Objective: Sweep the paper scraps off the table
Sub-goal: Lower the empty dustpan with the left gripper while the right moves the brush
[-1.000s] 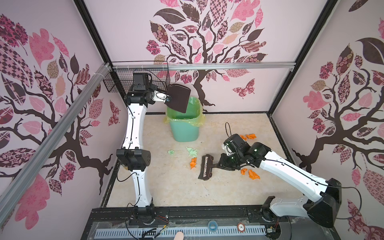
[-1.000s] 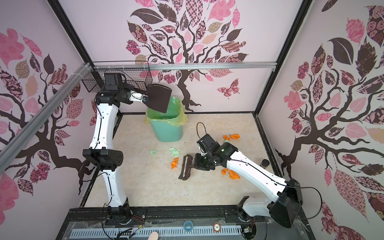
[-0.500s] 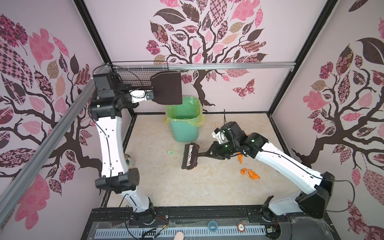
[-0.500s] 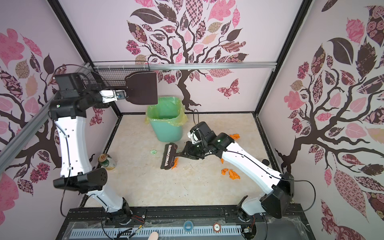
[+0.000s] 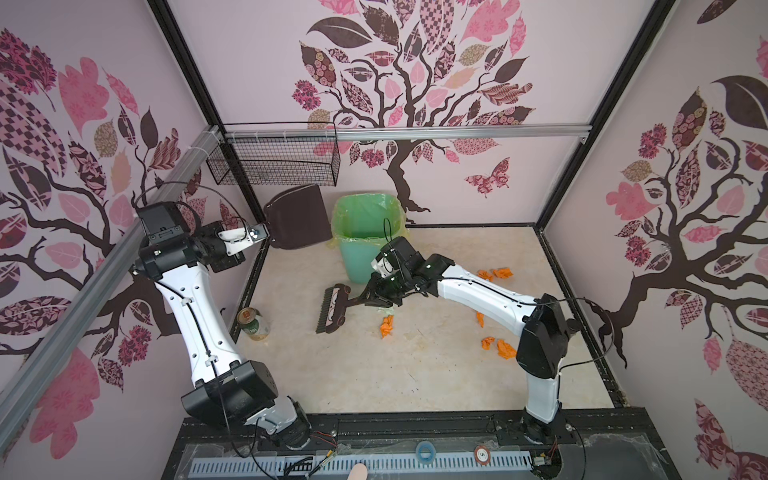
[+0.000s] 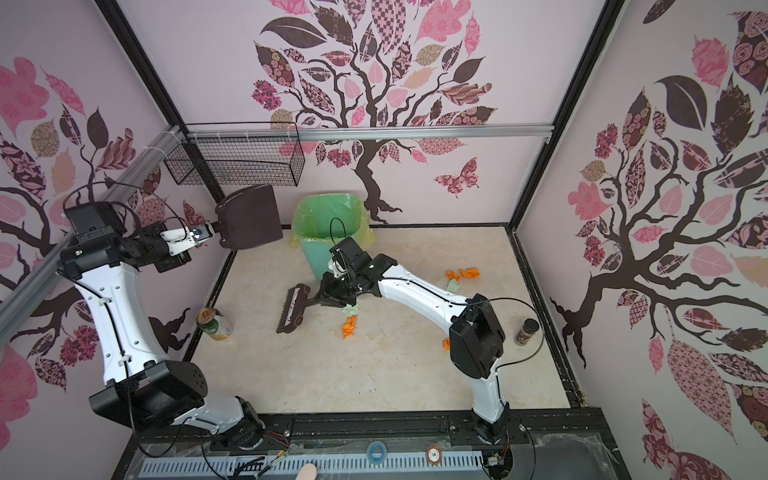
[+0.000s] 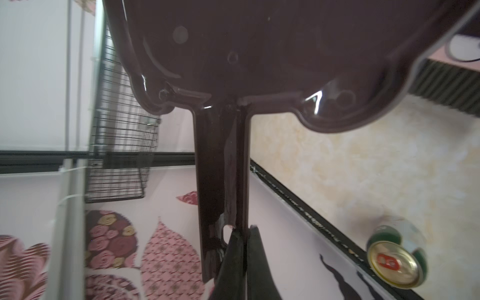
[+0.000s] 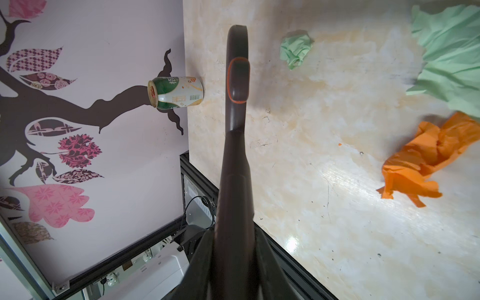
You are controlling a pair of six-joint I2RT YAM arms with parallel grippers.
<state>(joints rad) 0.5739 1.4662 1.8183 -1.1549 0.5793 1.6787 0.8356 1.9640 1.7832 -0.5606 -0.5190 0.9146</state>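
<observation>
Beige table (image 5: 374, 374) is lying beneath us, and we are holding our right arm stretched low over it, the right gripper (image 5: 376, 296) pinching the brush (image 5: 332, 309) handle, with paper scraps (image 5: 387, 325) just beside it. We are holding our left arm high and bent, the left gripper (image 5: 261, 231) clamping the dustpan (image 5: 297, 218) handle.

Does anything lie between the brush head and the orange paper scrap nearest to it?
Nothing visible does: only bare table separates the brush from that orange scrap. A small green scrap lies off that line.
</observation>
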